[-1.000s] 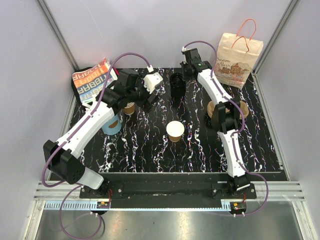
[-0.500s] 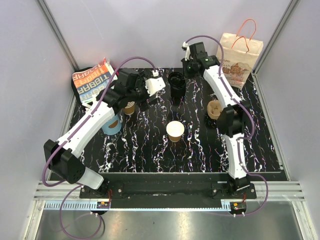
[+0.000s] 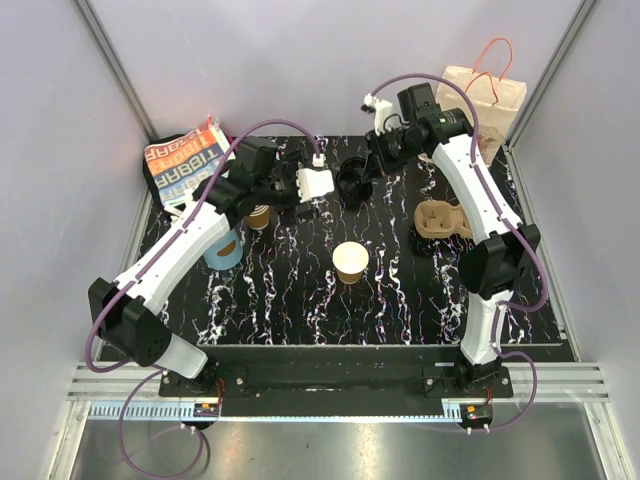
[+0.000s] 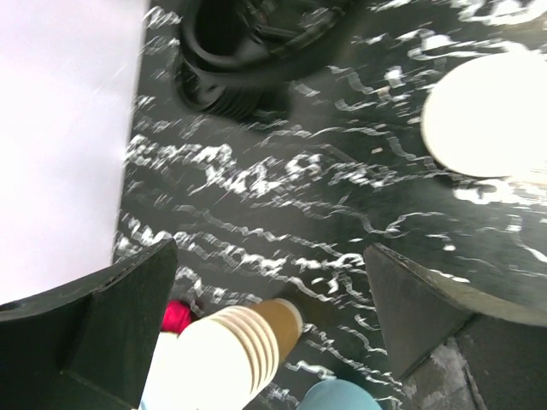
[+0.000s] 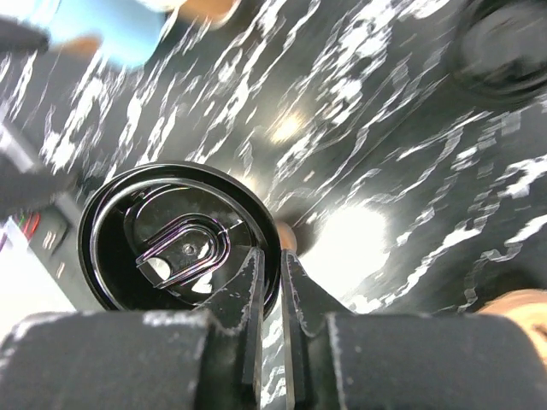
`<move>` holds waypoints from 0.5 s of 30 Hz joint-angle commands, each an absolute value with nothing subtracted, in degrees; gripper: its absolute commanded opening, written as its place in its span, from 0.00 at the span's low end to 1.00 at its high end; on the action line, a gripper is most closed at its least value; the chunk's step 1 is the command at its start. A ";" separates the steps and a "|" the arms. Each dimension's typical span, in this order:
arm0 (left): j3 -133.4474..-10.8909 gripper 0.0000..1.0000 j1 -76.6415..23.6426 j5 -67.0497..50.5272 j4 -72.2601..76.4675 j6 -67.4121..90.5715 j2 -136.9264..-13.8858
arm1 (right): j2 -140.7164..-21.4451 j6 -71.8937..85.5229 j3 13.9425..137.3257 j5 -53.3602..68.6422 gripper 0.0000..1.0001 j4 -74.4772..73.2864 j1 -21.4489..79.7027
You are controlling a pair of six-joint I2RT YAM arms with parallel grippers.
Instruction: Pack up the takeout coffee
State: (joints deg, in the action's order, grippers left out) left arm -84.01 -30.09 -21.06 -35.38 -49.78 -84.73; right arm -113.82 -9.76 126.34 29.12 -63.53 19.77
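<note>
One black lid (image 5: 175,248) with a sip tab is pinched at its rim between the fingers of the right gripper (image 5: 272,256), clamped tight on the edge. Lid and gripper are at the back centre of the table (image 3: 300,300). The wrist view is blurred, but the lid is lifted off the table.

One lidless brown paper cup (image 3: 350,262) stands upright mid-table, nearer the front and well apart from the lid.

The left gripper (image 4: 269,252) hangs with jaws spread wide, holding nothing, above one stack of nested cups (image 4: 231,354). One blue cup (image 3: 222,252) sits just beside the stack.

One cup tray (image 3: 440,218) lies on the right, one paper bag (image 3: 485,95) stands at back right, and one printed pouch (image 3: 180,165) is at back left.
</note>
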 commanded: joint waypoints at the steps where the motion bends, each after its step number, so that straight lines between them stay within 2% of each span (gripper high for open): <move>1: -89.02 0.99 -29.88 -32.42 -38.31 -51.86 -84.29 | -108.82 -19.23 121.65 40.41 0.11 -70.04 20.13; 9: -93.42 0.99 -29.88 -49.97 -52.00 -60.87 -82.62 | -109.07 -31.96 124.61 56.50 0.11 -84.97 20.13; 12: -94.21 0.99 -30.06 -54.30 -56.41 -65.20 -82.27 | -111.00 -37.25 127.43 62.48 0.11 -93.58 20.13; 15: -95.18 0.99 -30.15 -55.80 -57.91 -66.70 -82.35 | -110.22 -39.01 125.17 66.00 0.11 -93.69 20.21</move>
State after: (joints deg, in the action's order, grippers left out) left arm -92.05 -30.11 -47.48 -53.30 -61.32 -83.96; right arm -112.22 -32.08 124.55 56.93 -76.34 19.77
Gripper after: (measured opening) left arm 0.987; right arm 0.138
